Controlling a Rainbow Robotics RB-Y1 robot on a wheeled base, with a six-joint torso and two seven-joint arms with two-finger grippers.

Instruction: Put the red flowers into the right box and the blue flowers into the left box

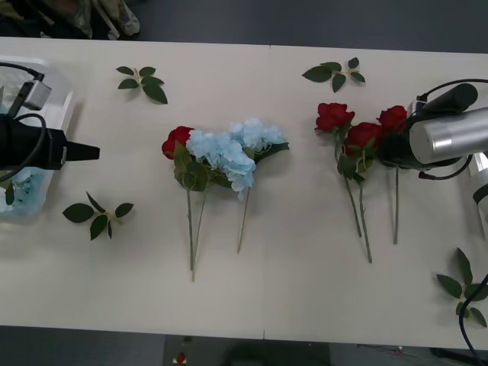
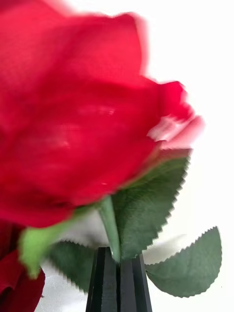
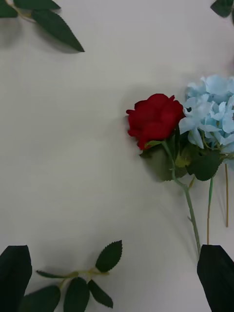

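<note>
On the near part of the tabletop (image 1: 305,290) lie the long green stems; a loose leaf sprig (image 1: 97,216) rests near the left side. The right hand (image 2: 118,280) has its black fingers pressed onto the stem of one of the red flowers (image 1: 364,136), right under the bloom, among three roses at the right. The left hand (image 1: 80,152) hovers at the left edge, fingers spread wide (nothing between them). Mid-table, the blue flowers (image 1: 232,149) lie touching a fourth rose (image 1: 176,142). The left box (image 1: 57,114) sits at the left edge under the left arm, pale blue blooms inside. Farther back are two more sprigs (image 1: 145,81).
</note>
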